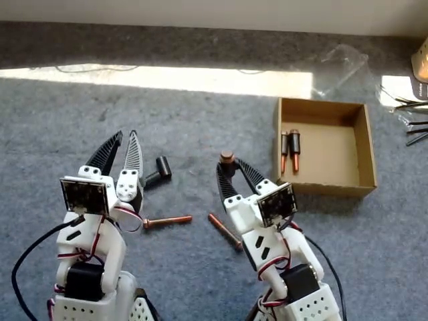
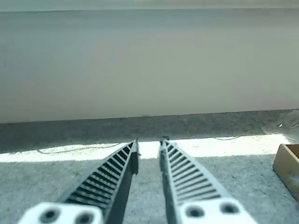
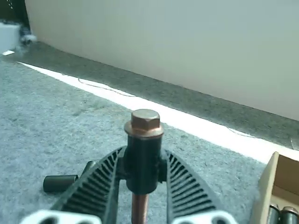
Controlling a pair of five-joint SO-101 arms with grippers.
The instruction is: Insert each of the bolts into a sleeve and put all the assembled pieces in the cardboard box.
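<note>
Ribbed right fingers (image 3: 100, 182) clamp black sleeve (image 3: 141, 163) round copper hex bolt (image 3: 145, 122)

Grey carpet (image 1: 200, 127), sunlit strip (image 1: 167, 79) along pale wall (image 2: 149, 65).

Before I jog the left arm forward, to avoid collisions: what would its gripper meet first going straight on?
The way looks free: the left gripper points over bare carpet toward the far wall, probably the first thing met. The loose sleeve lies off to its side.
</note>
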